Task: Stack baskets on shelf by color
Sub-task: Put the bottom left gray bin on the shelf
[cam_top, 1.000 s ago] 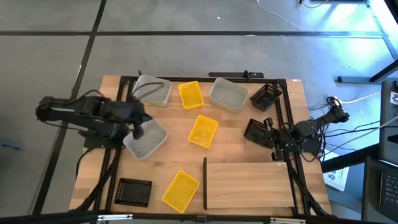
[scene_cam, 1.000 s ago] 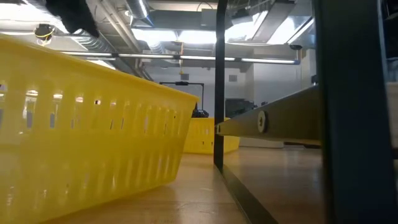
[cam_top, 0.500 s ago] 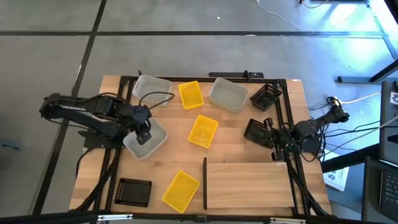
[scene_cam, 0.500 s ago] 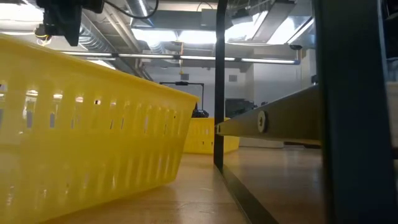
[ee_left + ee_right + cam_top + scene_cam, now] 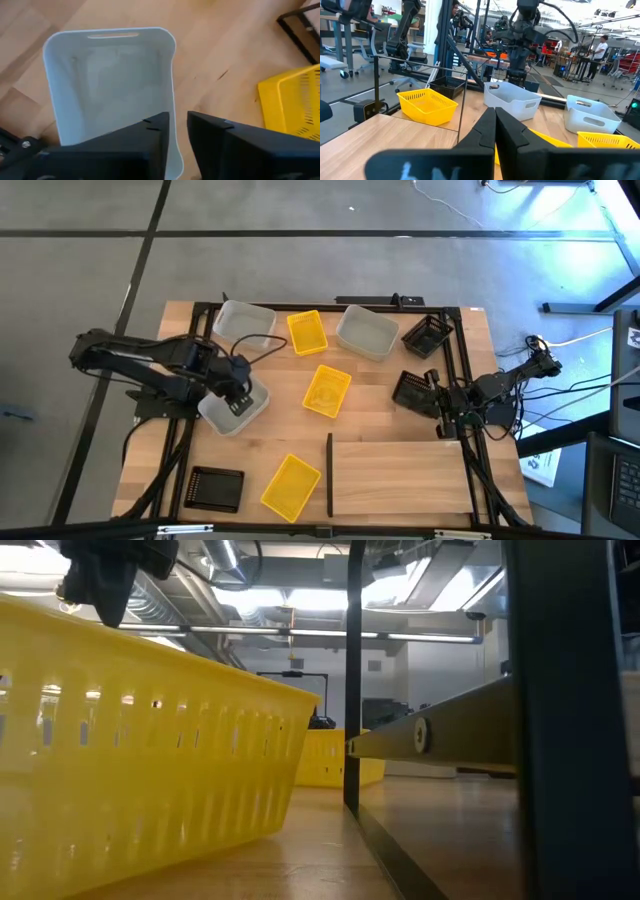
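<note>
A translucent grey-white basket (image 5: 232, 410) (image 5: 107, 85) rests on its bottom at the table's left. My left gripper (image 5: 238, 390) (image 5: 178, 122) hangs just above its right long wall (image 5: 172, 90), pointing steeply down. It is open by a narrow gap, one finger over each side of that wall. Two more grey-white baskets (image 5: 245, 325) (image 5: 366, 332), three yellow baskets (image 5: 307, 332) (image 5: 327, 390) (image 5: 291, 485) and three black baskets (image 5: 427, 335) (image 5: 415, 392) (image 5: 215, 488) lie scattered. The shelf (image 5: 400, 477) is at the near right. My right gripper (image 5: 495, 122) waits shut at the right edge.
The shelf's thin dark divider (image 5: 329, 475) (image 5: 352, 690) stands at its left edge, close to the near yellow basket (image 5: 150, 750). A dark metal frame (image 5: 330, 305) runs around the table. Bare wood lies between the middle yellow basket and the shelf.
My left gripper has moved toward the table's near edge and a little down, coming over the grey-white basket's right side. It has rolled and tipped to point more steeply down. The baskets have stayed where they were.
</note>
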Tool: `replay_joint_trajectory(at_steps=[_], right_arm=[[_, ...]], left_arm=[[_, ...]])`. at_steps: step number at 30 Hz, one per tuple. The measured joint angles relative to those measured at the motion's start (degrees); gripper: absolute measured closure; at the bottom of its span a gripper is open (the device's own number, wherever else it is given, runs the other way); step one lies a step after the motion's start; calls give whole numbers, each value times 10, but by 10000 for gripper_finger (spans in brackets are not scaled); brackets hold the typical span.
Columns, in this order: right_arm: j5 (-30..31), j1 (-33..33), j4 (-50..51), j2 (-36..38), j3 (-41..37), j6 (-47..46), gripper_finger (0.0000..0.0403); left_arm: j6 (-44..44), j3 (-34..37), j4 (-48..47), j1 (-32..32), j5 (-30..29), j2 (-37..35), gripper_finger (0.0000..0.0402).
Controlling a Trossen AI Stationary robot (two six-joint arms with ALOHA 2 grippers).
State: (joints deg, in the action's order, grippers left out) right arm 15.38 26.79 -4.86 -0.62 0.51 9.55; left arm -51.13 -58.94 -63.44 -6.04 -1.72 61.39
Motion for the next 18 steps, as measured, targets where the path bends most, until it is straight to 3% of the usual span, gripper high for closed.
replay_joint_trajectory(at_steps=[8,18], right_arm=[[0,0,0,0,0,-1,402],[0,0,0,0,0,-2,402]], left_arm=[[-87,0,22,0,3,78,322],[-63,0,85,0,29,187,321]])
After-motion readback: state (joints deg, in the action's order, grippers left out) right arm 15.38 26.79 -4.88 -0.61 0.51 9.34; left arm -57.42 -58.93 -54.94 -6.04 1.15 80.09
